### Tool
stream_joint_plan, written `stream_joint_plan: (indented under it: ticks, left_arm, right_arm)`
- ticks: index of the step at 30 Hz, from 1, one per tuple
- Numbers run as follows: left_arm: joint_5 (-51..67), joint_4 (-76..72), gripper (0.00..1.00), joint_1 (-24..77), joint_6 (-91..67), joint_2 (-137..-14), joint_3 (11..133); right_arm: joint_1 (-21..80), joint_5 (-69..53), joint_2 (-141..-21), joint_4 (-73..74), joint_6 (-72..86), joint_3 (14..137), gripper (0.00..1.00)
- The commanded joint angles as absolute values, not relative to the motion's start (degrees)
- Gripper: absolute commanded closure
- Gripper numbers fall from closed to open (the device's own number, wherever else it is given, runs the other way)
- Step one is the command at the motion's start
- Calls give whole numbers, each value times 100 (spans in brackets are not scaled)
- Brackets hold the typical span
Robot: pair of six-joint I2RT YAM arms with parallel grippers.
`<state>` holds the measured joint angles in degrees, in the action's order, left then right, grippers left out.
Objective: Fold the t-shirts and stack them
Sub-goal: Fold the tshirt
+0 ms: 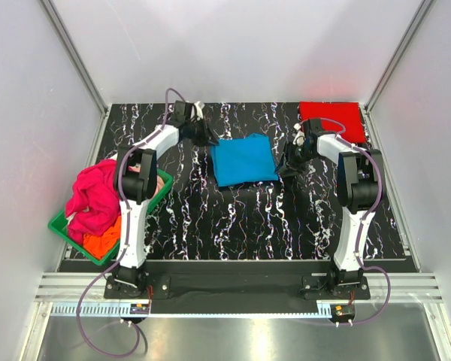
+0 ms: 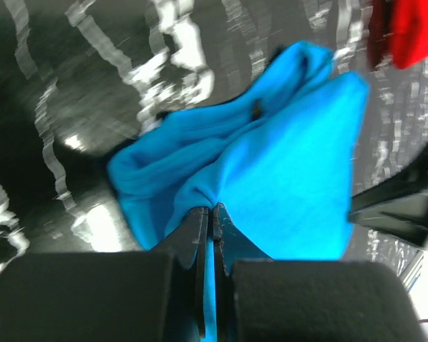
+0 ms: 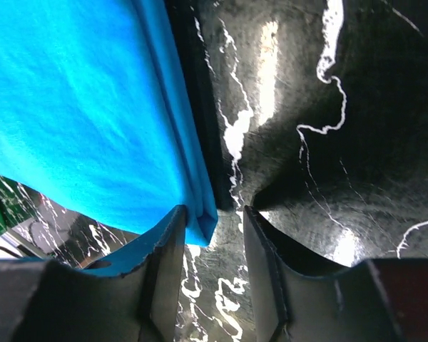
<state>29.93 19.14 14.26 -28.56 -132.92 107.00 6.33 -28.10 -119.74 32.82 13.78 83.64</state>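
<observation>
A bright blue t-shirt [image 1: 244, 160] lies folded in the middle of the black marbled table. My left gripper [image 1: 209, 140] is at its far left corner, shut on the blue cloth [image 2: 271, 178], which bunches at the fingertips [image 2: 212, 210]. My right gripper [image 1: 287, 168] is open at the shirt's right near corner, with the corner of the blue shirt [image 3: 93, 114] lying between its fingers [image 3: 172, 235]. A red t-shirt [image 1: 332, 120] lies folded flat at the far right. Magenta-pink [image 1: 94, 195] and orange [image 1: 103, 241] t-shirts are heaped in the basket.
A green plastic basket [image 1: 162, 186] stands at the table's left edge beside the left arm. White walls with metal posts enclose the table on three sides. The red shirt's edge shows at the top right of the left wrist view [image 2: 414, 32].
</observation>
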Motion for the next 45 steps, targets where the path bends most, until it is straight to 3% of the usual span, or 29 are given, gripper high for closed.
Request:
stream_joint_plan:
  ticks: [1,8,10,13,15,16,18,24,31,42,45]
  left_arm:
    - [2935,1302,100,1240,-3005,-13130,10468]
    - [2751,1441,100,1116,-2979,-13394,10731]
    - [2716,1572,90,1107,-2997,-13386,10819]
    - [2856,1924,85,1099,-2901,-13368,11082]
    - [2900,2178,76,1099,-2804,-13237,11232]
    - [2874,2249,65,1099,-2760,-13045,11215]
    - [2621,2521,59,1125,-2629,-12816,11154]
    - [2048,3330,59,1239,-2355,-11858,10558]
    - [2179,3147,55,1757,-2347,-10776,8405]
    - [2338,2365,51,1854,-2513,-11477,7963]
    - [2469,2329,51,1863,-2514,-11662,7989]
  right_arm:
    - [650,-3076,-11689,3085,1433,8402,55]
    - [659,-3471,-11839,3067,1450,8771,51]
    - [668,-3656,-11909,3015,1459,8815,48]
    - [677,-3919,-11935,2866,1406,8772,46]
    - [694,-4130,-11953,2821,1371,8771,44]
    - [729,-4218,-11962,2743,1301,8771,43]
    - [747,-4359,-12058,2698,1292,8806,41]
    - [782,-4043,-12085,2707,1292,8754,40]
    - [791,-4227,-12085,2716,1099,8561,39]
    - [1002,-4465,-12550,2646,1072,8807,41]
    - [1019,-4333,-12525,2628,1099,8676,50]
